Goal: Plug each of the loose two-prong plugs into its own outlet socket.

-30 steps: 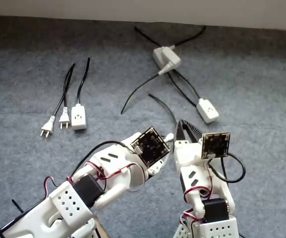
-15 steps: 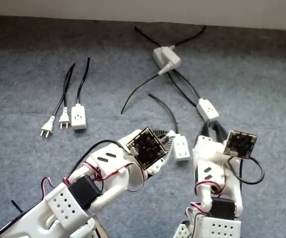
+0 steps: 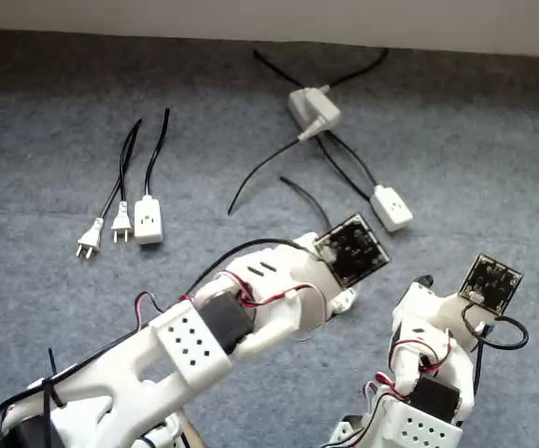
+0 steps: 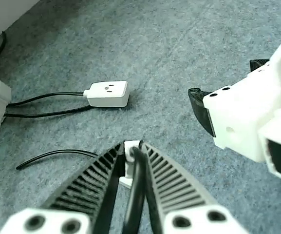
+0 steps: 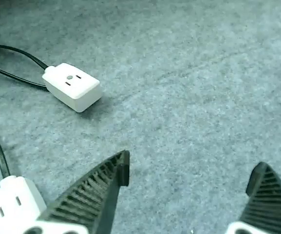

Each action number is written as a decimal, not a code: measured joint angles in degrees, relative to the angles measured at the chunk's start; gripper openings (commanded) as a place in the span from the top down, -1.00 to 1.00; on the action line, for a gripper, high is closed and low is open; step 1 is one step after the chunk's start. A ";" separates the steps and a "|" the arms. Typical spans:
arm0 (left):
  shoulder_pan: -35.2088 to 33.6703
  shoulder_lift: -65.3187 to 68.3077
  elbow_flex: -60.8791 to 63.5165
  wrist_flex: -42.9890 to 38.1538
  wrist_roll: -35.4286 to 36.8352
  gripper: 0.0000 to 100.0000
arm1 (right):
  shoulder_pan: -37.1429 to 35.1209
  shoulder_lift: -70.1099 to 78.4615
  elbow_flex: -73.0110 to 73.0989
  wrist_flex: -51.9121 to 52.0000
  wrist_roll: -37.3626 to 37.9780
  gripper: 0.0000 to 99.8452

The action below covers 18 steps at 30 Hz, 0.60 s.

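My left gripper (image 4: 132,148) is shut on a plug's black cable, above a white outlet socket (image 4: 128,163) whose short black cable (image 4: 57,154) trails away over the carpet. The same socket (image 5: 9,204) shows in the right wrist view, close beside my right gripper (image 5: 193,170). That gripper is open, with bare carpet between its fingers. A second white socket (image 3: 390,207) lies flat just beyond both grippers. Two loose two-prong plugs (image 3: 89,239) (image 3: 120,222) lie side by side at the far left, next to a third socket (image 3: 148,217).
A white adapter (image 3: 314,107) with a plug in it lies at the back, black cables crossing around it. The right arm's body (image 4: 247,112) stands close beside the left gripper. Grey carpet (image 3: 493,168) covers the whole surface.
The left arm has swung right, carrying its plug with it. The right arm has pulled away to the right and back from the socket.
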State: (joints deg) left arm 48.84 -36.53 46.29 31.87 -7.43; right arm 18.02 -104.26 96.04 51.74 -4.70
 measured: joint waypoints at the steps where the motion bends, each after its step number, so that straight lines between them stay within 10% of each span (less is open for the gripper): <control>1: 0.70 1.32 -1.05 0.00 -0.62 0.99 | 0.62 0.00 0.00 0.18 0.53 0.26; 18: 1.23 6.51 -2.55 7.12 -10.55 0.99 | 3.16 0.00 0.00 1.93 4.40 0.26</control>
State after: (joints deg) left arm 50.07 -30.02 43.74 38.99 -17.98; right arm 21.19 -104.26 96.04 53.67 -0.31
